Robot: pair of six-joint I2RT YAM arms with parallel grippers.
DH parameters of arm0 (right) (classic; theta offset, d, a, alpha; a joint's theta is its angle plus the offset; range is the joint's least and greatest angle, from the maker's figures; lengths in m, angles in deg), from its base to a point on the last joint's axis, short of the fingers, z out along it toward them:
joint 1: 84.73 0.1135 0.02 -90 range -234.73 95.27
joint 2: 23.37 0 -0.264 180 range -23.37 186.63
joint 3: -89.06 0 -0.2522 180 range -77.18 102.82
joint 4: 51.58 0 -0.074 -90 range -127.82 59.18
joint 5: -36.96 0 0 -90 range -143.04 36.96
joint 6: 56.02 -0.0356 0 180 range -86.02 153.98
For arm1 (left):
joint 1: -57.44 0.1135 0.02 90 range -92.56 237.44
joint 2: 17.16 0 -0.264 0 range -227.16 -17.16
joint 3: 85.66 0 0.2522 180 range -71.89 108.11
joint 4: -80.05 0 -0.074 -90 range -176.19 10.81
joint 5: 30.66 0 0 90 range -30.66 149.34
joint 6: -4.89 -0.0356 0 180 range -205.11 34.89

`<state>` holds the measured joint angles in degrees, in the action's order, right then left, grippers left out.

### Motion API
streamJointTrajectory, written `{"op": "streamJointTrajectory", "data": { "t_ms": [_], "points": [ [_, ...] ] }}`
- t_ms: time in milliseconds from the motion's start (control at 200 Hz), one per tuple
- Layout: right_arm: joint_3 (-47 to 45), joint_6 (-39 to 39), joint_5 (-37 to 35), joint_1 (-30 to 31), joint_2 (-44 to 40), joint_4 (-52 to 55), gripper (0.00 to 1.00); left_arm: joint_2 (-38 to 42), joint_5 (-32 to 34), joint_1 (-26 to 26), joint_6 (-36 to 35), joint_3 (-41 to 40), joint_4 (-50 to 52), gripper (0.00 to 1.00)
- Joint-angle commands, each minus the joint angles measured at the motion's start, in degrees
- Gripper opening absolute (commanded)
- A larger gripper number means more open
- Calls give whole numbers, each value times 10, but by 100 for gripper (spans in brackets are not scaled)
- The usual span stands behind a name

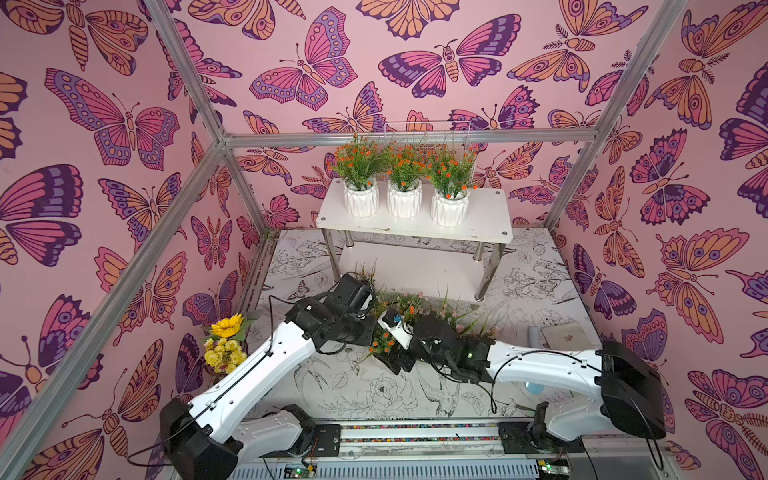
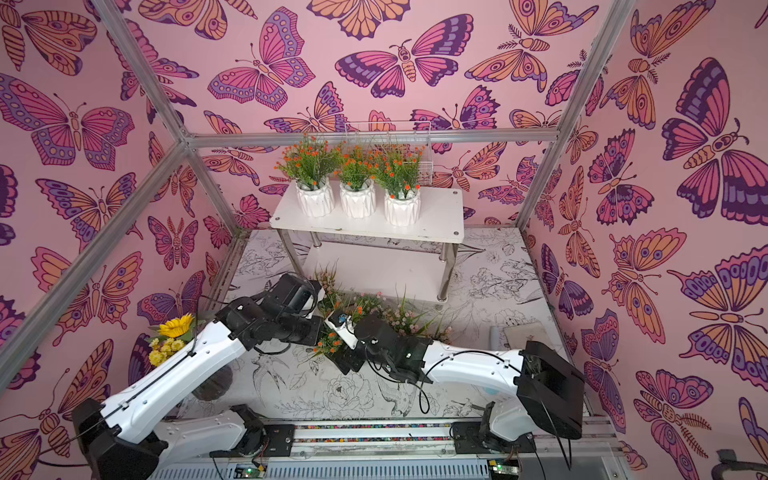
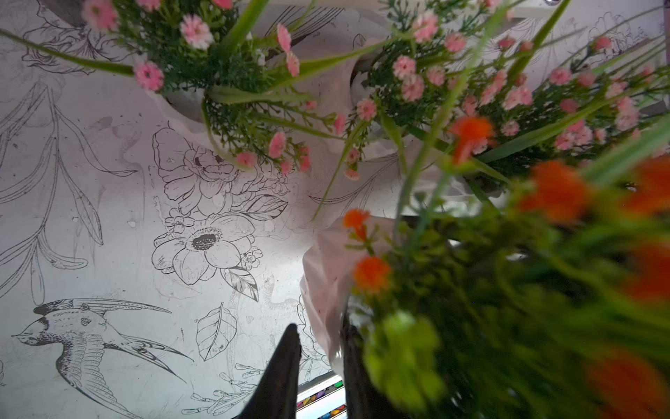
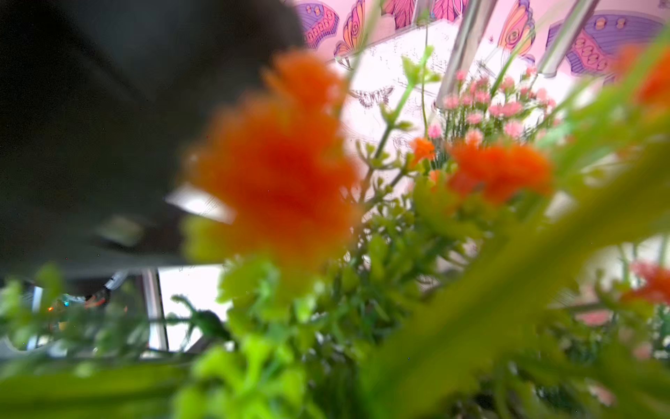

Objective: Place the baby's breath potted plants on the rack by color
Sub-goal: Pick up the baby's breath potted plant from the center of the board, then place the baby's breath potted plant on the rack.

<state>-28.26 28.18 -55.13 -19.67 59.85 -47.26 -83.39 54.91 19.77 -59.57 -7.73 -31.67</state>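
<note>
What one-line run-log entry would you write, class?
rack: three orange plants on top board | fourth orange plant: at left claw, parted | pink plants: on table | right claw: unclear

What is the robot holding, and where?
Cannot tell: the left tool straddles the rim of the white ribbed orange-flowered pot, one finger looking apart from it. The right tool is mostly hidden.

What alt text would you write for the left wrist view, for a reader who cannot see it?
A blurred orange-flowered potted plant fills the foreground, the wall of its white pot between the black jaws of the left gripper. Three pink-flowered potted plants stand beyond it on a table printed with drawn flowers and a bird.
</note>
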Motion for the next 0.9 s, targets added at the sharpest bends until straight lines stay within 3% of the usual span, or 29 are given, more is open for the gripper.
{"op": "streamJointTrajectory", "data": {
  "t_ms": [0, 481, 896],
  "points": [
    [-2, -7, -2, -3, 3, -10, 54, 12, 16, 5, -11, 13, -1, 26],
    [19, -11, 4, -8, -23, 28, 54, 67, 70, 56, -8, -22, 15, 37],
    [95, 0, -22, -20, -79, 111, 55, 96, 97, 59, 1, -68, -21, 37]
  ]
}}
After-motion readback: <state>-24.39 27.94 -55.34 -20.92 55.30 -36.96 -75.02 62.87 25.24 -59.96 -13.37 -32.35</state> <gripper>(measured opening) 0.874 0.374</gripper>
